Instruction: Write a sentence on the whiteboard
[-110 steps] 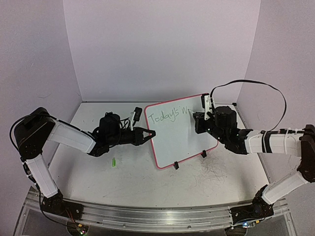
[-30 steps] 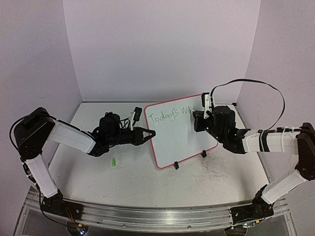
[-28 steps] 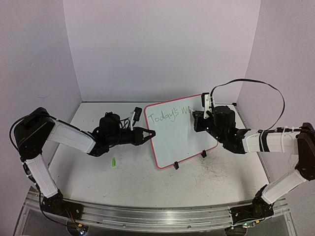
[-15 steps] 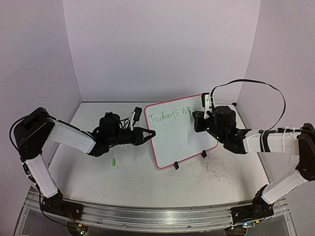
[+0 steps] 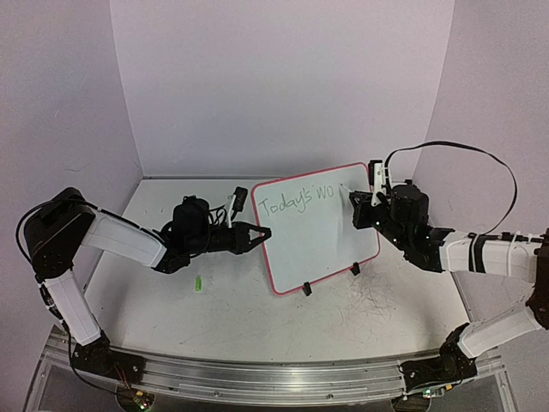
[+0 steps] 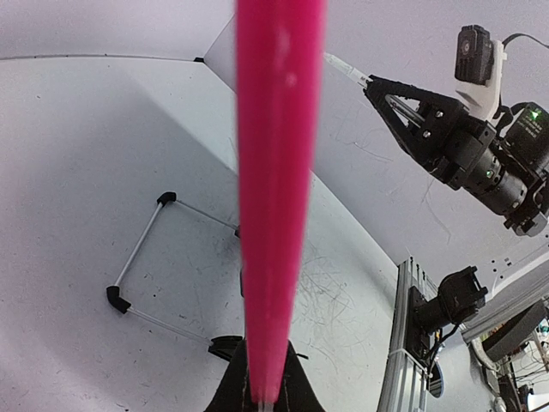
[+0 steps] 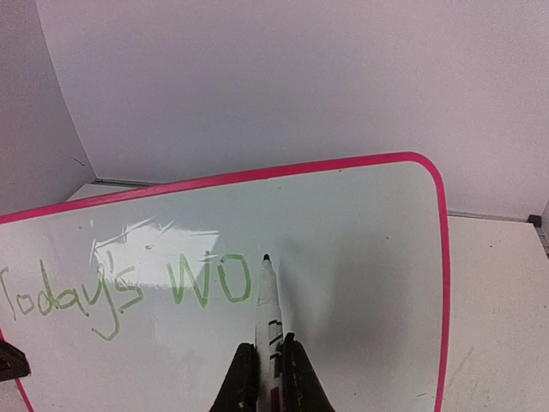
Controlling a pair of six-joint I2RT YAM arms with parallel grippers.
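Sentence [image 7: 129,287] on my whiteboard [image 5: 317,245], mid-frame, reads "Today's WO".
My left gripper [image 5: 265,232] pinches its left rim; my right gripper [image 7: 268,350] pinches the marker [image 7: 267,300], tip just right of the O.

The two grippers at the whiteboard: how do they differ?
The left gripper is shut on the pink edge of the whiteboard; the right gripper is shut on a white marker. The left gripper comes in from the board's side; the right gripper faces its front, marker tip beside the green writing. Both are closed.
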